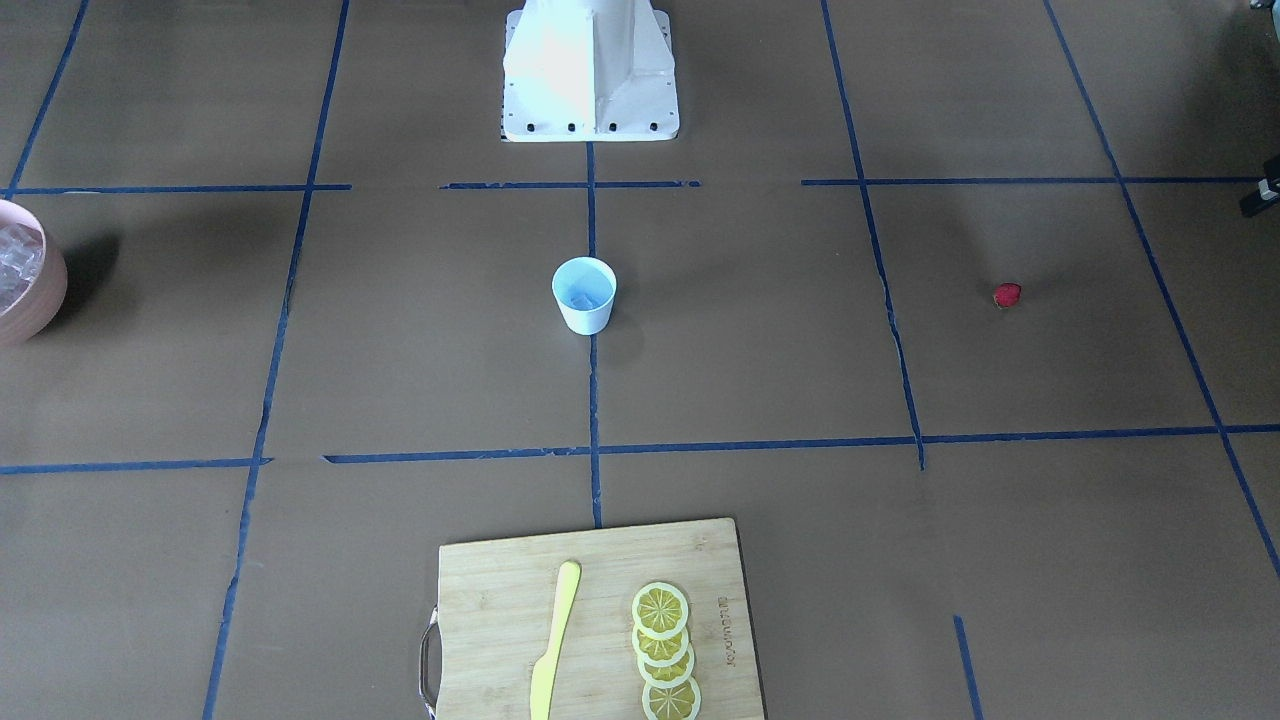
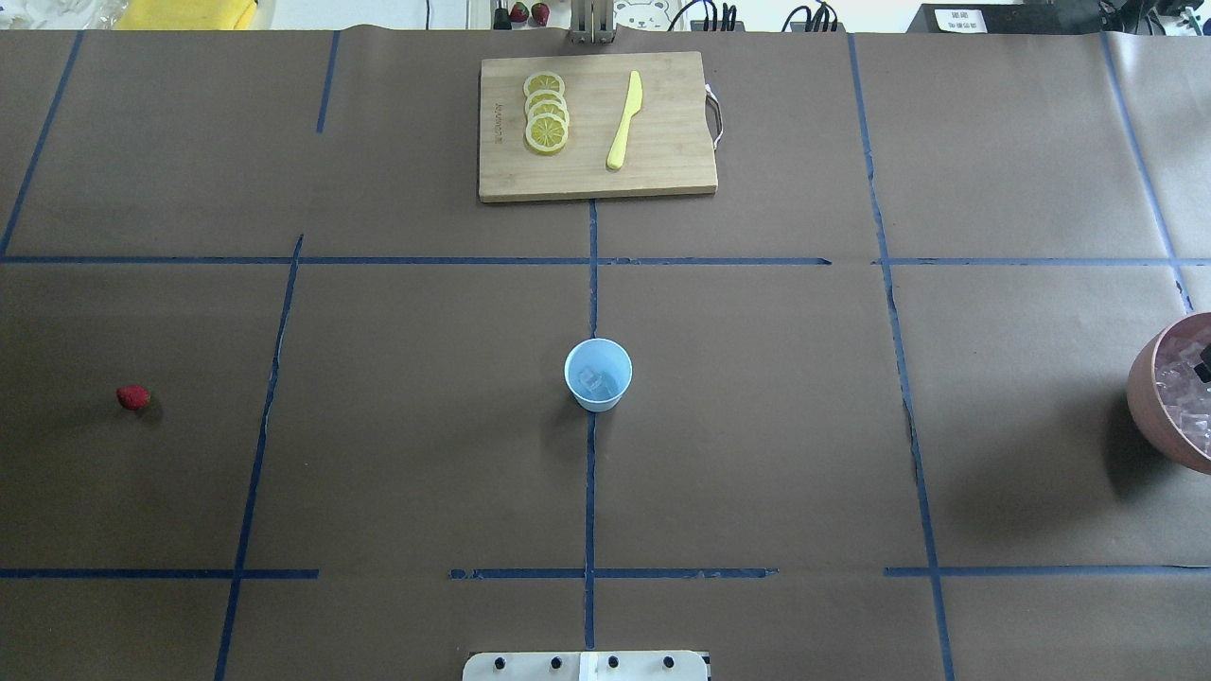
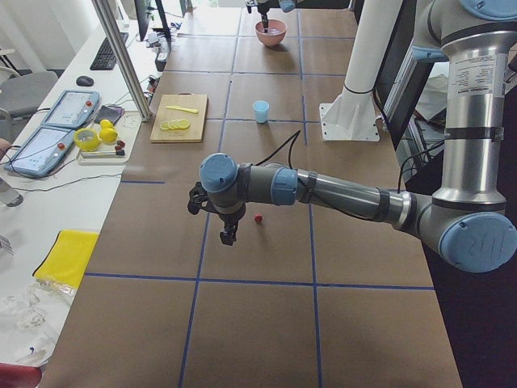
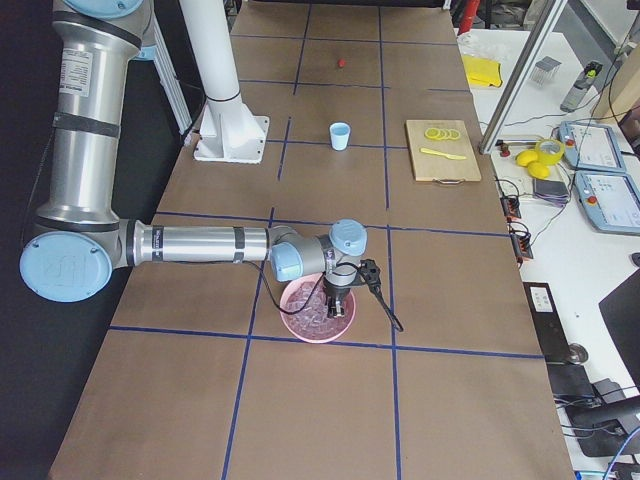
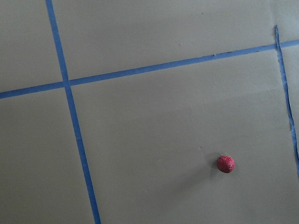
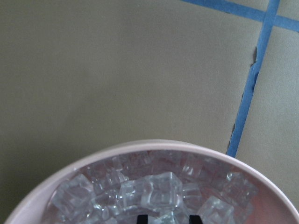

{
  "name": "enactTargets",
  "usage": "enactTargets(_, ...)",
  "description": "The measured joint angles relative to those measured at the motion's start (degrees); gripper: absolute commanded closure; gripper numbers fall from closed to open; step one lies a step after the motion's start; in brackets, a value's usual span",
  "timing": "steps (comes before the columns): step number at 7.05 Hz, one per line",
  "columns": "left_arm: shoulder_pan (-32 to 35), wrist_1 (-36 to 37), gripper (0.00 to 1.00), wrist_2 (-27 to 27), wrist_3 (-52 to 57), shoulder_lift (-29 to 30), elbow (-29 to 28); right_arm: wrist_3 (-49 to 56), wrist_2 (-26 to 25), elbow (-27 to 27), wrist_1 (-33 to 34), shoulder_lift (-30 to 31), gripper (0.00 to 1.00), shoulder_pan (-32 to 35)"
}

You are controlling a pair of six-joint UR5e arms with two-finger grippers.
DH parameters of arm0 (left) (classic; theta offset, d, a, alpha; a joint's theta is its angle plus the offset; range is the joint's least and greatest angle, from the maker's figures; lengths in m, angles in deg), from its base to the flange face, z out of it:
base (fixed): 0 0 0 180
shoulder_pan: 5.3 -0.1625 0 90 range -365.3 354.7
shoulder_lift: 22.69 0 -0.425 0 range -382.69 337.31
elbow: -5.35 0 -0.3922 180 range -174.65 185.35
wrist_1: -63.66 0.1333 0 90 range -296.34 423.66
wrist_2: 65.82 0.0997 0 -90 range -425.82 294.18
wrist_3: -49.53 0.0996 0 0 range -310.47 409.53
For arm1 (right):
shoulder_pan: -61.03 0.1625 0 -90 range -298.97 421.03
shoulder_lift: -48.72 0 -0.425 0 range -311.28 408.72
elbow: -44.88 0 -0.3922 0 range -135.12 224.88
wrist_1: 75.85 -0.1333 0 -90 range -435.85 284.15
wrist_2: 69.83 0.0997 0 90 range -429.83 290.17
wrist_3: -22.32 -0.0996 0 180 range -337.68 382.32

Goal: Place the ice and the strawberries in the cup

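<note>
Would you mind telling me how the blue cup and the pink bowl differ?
The cup is pale blue and tapered; the bowl is pink and round. The cup is much smaller than the bowl. The cup holds only a little ice, while the bowl is heaped with cubes. Both stand upright, holding ice.
</note>
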Motion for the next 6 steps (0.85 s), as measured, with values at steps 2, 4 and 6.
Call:
enactTargets(2, 0.0, 0.0, 0.0, 0.0, 0.0, 0.0, 0.0, 0.0, 0.0, -0.5, 0.0, 0.2, 1.0, 0.1)
enactTargets(4, 0.0, 0.0, 0.0, 0.0, -0.1, 0.0, 0.0, -0.1, 0.3, -3.9, 0.2, 1.3, 1.0, 1.1)
enactTargets(6, 0.1, 0.0, 0.0, 0.0, -0.1, 0.0, 0.1, -7.1, 0.7, -10.9, 0.6, 2.1, 1.0, 2.0)
